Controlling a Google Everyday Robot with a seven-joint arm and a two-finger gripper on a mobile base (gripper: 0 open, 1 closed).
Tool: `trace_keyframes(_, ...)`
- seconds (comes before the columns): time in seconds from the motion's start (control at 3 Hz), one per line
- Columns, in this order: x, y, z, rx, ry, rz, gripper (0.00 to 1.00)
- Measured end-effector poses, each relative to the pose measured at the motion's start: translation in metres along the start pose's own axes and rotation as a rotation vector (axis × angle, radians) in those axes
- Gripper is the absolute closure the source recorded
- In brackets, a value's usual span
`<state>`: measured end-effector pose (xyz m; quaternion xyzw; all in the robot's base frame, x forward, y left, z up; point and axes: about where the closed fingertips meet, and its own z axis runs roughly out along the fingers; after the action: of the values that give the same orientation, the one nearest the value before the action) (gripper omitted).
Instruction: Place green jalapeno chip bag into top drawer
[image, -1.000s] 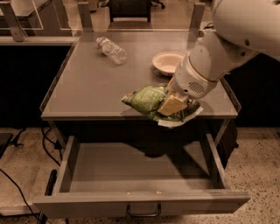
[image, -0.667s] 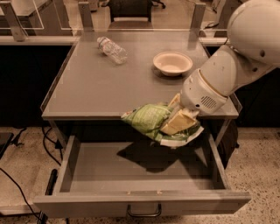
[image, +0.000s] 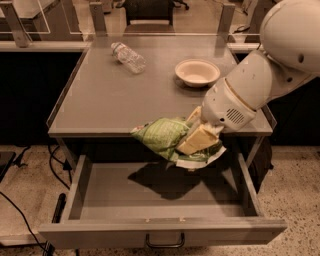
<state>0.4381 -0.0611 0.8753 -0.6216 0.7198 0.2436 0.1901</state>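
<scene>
The end effector (image: 198, 138) grips the green jalapeno chip bag (image: 159, 135). Both hang above the open top drawer (image: 165, 233).

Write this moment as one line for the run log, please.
gripper: shut on green jalapeno chip bag | position: above open top drawer | bag: not yet released | table: bowl, plastic bottle

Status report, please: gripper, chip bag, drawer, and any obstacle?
Gripper shut on crumpled light-green foil chip bag, held above wide grey metal drawer, pulled open. Clear plastic bottle and cream bowl back on tabletop, apart.
</scene>
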Motion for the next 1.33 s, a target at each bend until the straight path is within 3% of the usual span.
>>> trace_keyframes(0.67, 0.038, 0.022, 0.05, -0.115, -0.059, 0.084, 1.0)
trace_keyframes(1.0, 0.056, 0.028, 0.081, -0.135, -0.077, 0.08, 1.0)
trace_keyframes(1.33, 0.065, 0.025, 0.109, -0.082, -0.059, -0.007, 1.0)
